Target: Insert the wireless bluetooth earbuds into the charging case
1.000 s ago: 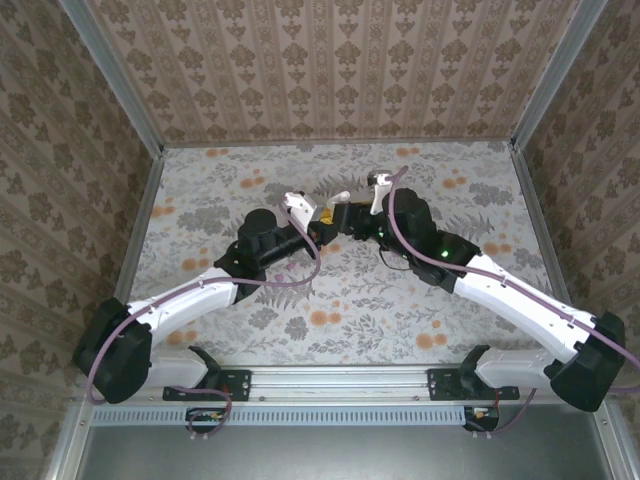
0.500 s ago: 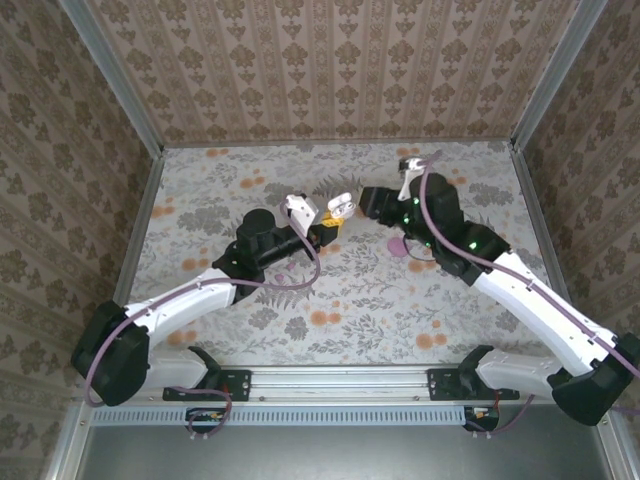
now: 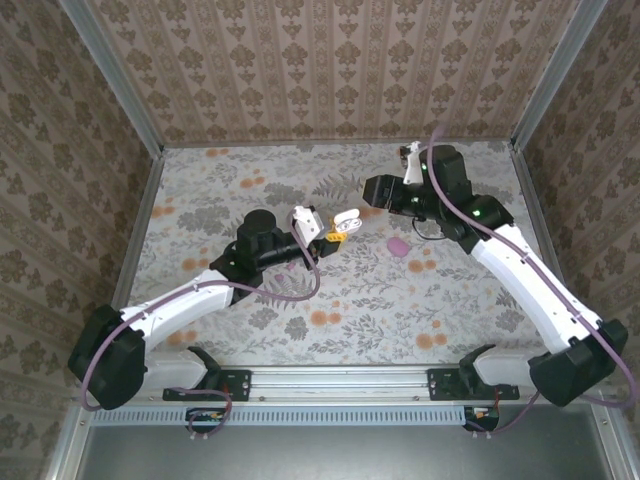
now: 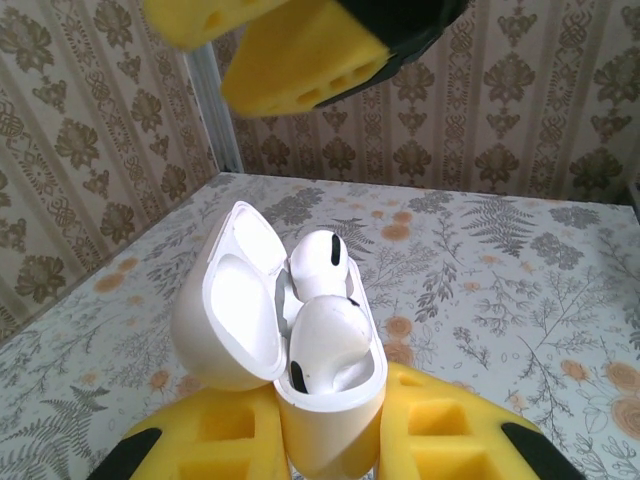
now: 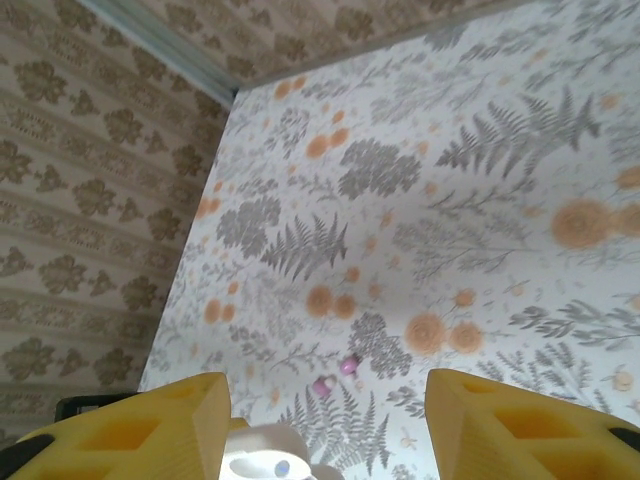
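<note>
Left gripper [image 3: 329, 229], frame centre in the top view, is clamped on the charging case [image 4: 330, 420]. In the left wrist view the lid [image 4: 235, 310] is hinged open to the left. Two white earbuds [image 4: 322, 265] sit in the case wells, stems down.

Right gripper [image 5: 328, 400] has its yellow fingers [image 5: 150, 425] well apart with nothing between them. In the top view it's upper right of centre, near the case but not touching.

Surface: the table [image 3: 250, 170] has a pale floral cover with grey ferns and orange blossoms. A pink-purple pebble [image 3: 398, 246] lies on it right of centre. Two tiny pinkish bits [image 5: 335, 376] lie just beside each other, low centre in the right wrist view.

Room: the walls [image 3: 330, 70] on three sides carry beige-brown damask paper. There's an aluminium post [image 3: 110, 75] at each back corner and a slotted rail [image 3: 340, 378] along the bottom edge.
</note>
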